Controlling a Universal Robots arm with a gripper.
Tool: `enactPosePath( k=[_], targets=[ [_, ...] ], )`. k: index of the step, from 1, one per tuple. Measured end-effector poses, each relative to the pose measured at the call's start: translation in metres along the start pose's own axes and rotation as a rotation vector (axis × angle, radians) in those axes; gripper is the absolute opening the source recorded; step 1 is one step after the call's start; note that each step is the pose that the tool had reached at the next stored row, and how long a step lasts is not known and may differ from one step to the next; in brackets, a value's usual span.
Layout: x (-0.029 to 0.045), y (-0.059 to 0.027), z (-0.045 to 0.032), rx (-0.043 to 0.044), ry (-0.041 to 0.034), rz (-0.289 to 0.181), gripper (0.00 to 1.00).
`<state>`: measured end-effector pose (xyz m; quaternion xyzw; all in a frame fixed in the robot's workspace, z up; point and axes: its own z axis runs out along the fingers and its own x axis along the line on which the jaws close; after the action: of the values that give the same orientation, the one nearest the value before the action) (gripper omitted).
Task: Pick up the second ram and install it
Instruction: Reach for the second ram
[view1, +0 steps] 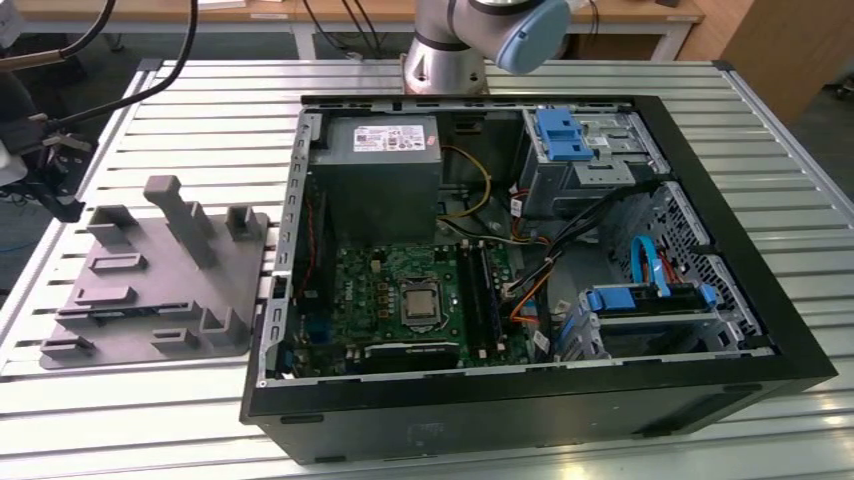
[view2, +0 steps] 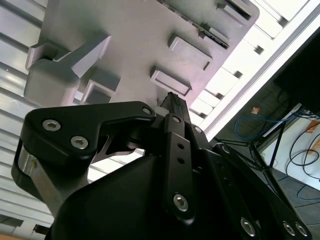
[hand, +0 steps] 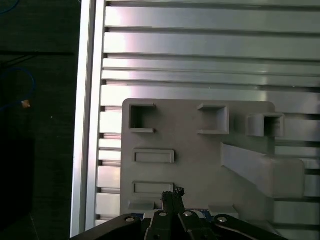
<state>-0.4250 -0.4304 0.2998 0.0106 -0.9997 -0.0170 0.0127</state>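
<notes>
In the exterior view we are seeing the second ram (view1: 134, 308) sitting as a dark strip in the gray fixture (view1: 147, 338), at nine o'clock of the open computer case (view1: 534, 400), on the exterior view's left. In the second wrist view the gripper (view2: 172, 100) is hovering above that fixture, its fingers pressed together and gripping nothing. In the first wrist view we are seeing the same closed tips over the fixture's rectangular recesses.

A slatted metal tabletop (view1: 160, 100) carries an open black computer case (view1: 534, 405). Inside it are a green motherboard (view1: 380, 300), a grey power supply (view1: 380, 180) and blue drive brackets (view1: 561, 135). Just beside the case, on the exterior view's left, lies a grey moulded holder (view1: 147, 290).
</notes>
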Motion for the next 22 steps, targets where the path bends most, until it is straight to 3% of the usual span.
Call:
enactPosePath(
  k=[22],
  targets=[
    [-0.0002,-0.0051,0.0106,0.0,0.0,0.0,0.1]
  ],
)
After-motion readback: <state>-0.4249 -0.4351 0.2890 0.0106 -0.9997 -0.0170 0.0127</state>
